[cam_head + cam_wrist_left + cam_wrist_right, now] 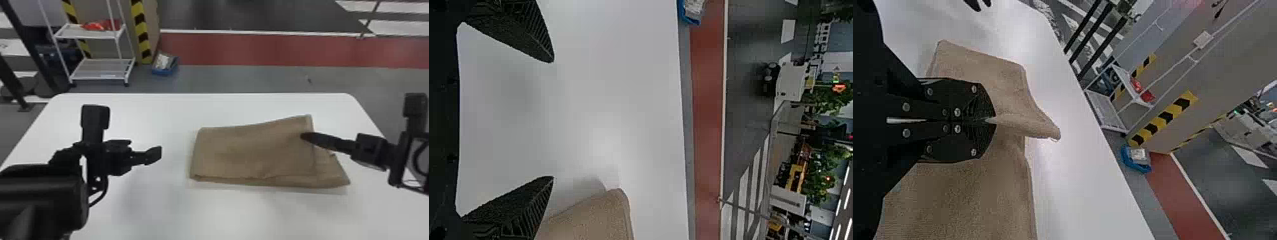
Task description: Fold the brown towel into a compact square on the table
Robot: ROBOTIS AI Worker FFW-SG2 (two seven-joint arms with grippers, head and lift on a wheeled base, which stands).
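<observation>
The brown towel point(252, 153) lies folded over on the right half of the white table, its upper layer raised toward the far right corner. At that layer's right edge is my right gripper point(304, 136). In the right wrist view my right gripper point(993, 120) is shut on a pinched ridge of the towel point(968, 200), whose corner sticks out past the fingertips. My left gripper point(158, 154) is left of the towel, apart from it. From its wrist, the left gripper point(553, 120) stands open with nothing between its fingers, and a towel corner point(594, 217) shows nearby.
The white table point(153, 108) has its far edge beyond the towel. On the floor behind stand a white rack point(99, 68) holding red items and a blue bin point(164, 71), beside a post with yellow and black stripes.
</observation>
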